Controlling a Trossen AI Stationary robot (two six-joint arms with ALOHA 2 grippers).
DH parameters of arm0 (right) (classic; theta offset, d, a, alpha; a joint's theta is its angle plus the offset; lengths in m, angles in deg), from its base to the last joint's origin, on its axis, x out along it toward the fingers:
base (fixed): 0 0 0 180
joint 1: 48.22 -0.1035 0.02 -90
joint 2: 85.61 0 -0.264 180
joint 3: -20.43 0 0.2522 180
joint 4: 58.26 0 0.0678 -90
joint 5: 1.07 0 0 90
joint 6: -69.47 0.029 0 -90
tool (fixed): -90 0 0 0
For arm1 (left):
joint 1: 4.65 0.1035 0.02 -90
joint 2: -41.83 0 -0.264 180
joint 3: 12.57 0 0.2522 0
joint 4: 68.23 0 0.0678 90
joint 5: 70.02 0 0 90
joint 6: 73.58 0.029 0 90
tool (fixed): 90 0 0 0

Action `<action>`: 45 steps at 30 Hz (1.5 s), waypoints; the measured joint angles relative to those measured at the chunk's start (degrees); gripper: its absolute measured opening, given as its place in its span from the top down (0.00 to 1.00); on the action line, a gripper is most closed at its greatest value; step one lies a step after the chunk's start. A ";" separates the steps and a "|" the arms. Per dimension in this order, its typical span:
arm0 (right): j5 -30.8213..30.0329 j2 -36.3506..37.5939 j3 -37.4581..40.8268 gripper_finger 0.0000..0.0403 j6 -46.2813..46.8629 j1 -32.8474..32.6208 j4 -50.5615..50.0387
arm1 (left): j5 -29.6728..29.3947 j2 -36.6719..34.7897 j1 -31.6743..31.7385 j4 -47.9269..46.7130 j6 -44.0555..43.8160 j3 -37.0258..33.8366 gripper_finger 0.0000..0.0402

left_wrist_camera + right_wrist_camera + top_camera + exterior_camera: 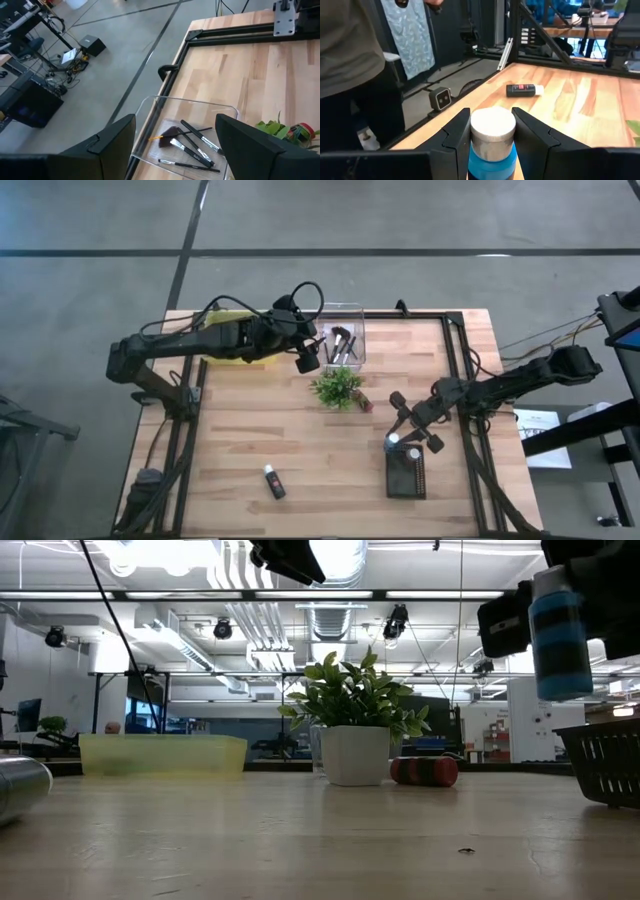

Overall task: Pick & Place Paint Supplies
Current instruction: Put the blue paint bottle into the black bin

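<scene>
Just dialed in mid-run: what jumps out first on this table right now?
The right pincer grips a blue paint tube by its silver-capped end, held above the black basket at the table's near right. The left pincer hovers open over the clear tray of brushes at the far edge, beside the potted plant.

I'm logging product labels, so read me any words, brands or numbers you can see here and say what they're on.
None can be read.
Black tube lying on the table: a red label, too blurred to read.
Blue tube in the right gripper: no text visible.
Paper sheet beside the table: print too small.
</scene>
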 joint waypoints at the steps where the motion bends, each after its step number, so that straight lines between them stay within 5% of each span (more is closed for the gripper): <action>1: -0.07 0.12 0.14 0.72 0.44 -0.11 0.17 | 0.00 0.00 0.00 -0.02 0.09 0.00 0.30; 22: -23.73 6.00 5.95 0.72 4.27 -15.09 2.69 | -0.59 -0.04 0.13 -0.13 -0.11 0.00 0.30; 45: -33.67 4.62 7.35 0.72 4.78 -21.96 2.96 | -0.60 -0.03 0.26 0.07 -0.11 0.00 0.30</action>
